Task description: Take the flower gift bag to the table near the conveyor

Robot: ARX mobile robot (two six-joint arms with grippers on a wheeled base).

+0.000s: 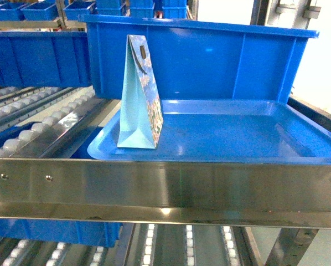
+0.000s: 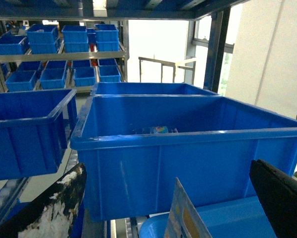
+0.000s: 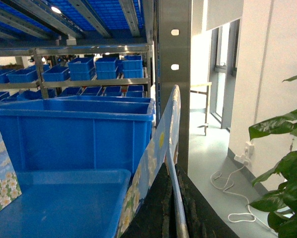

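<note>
Flower gift bag (image 1: 139,97): stood upright on the blue tray (image 1: 237,138), near its left end, narrow pale side facing the head camera, floral face turned right.
Same bag, left wrist view: its top edge (image 2: 188,215) rose between the two fingers, touching neither.
Same bag, right wrist view: one floral corner (image 3: 0,171) showed at the left edge, resting on the tray.
Left gripper (image 2: 164,171): released; fingers (image 2: 59,203) stood wide apart, one worn and white-flecked, the other black.
Right gripper (image 3: 171,218): appeared clamped on the lower part of a second floral bag (image 3: 158,148), which rose edge-on from between its dark fingers; the contact itself was poorly resolved.
Grippers in head view: neither was visible.
Conveyor (image 1: 38,130): white rollers ran in sloping tracks left of the tray; its steel front rail (image 1: 165,188) crossed below the tray.
Blue bin (image 1: 210,61): sat directly behind the tray, with the bag's upper part in front of its wall.
Potted plant (image 3: 282,158): stood at the right of the right wrist view, well apart from the rack.
</note>
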